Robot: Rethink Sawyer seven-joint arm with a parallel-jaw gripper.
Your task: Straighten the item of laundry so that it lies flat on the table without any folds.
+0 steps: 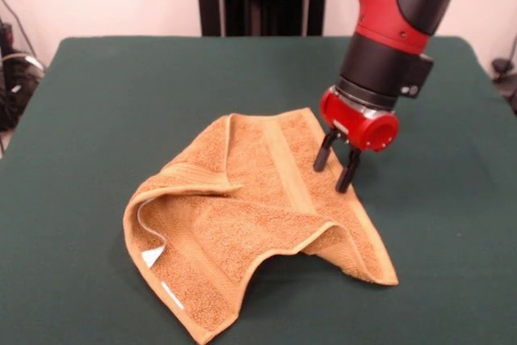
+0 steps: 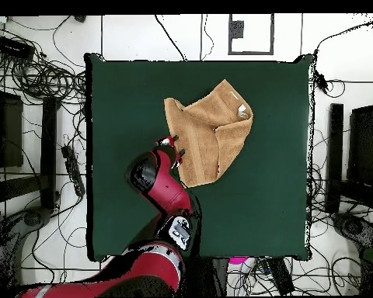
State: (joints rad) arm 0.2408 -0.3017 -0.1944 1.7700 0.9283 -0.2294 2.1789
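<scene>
The item of laundry (image 1: 258,216) is an orange-tan towel lying crumpled on the dark green table (image 1: 97,119). Its left side is folded over on itself, and a white label (image 1: 171,295) shows near the front edge. From above, the item of laundry (image 2: 209,132) lies in the upper middle of the table (image 2: 259,209). My gripper (image 1: 337,169) hangs over the towel's right edge, its two black fingers (image 1: 324,153) apart with nothing between them. The tips are at or just above the cloth. In the overhead view the gripper (image 2: 174,147) is at the towel's left edge.
The red and black arm (image 2: 162,194) reaches in from the bottom edge of the table. Cables and equipment (image 2: 34,85) lie on the floor around the table. Green table surface surrounds the towel on all sides.
</scene>
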